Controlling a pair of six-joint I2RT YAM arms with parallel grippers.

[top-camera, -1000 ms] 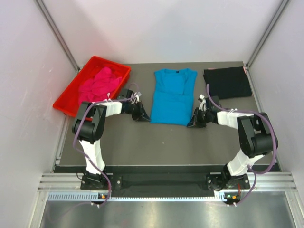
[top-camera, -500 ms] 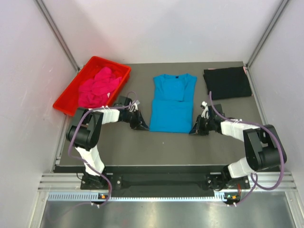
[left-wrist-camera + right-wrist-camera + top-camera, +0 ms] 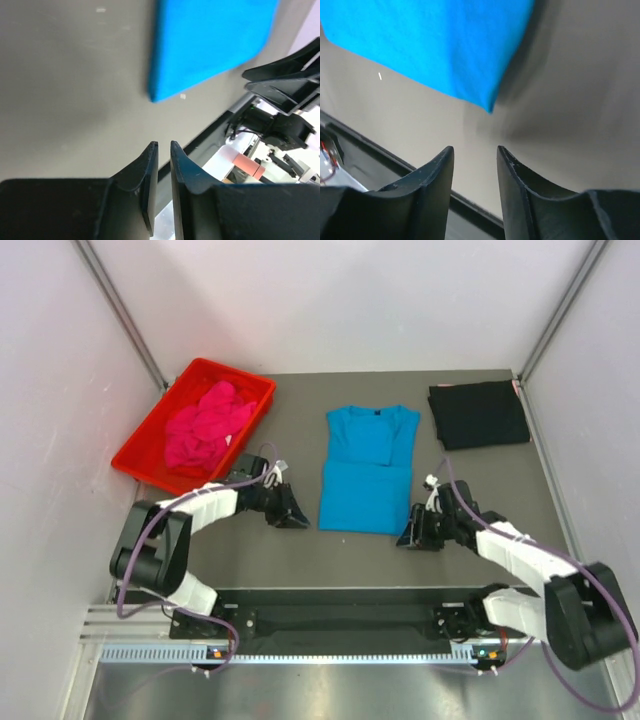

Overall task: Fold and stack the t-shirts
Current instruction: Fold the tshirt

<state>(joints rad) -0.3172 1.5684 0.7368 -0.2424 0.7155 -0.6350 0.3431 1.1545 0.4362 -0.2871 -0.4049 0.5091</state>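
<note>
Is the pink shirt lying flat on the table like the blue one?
No, the pink shirt sits crumpled inside the red tray.
</note>
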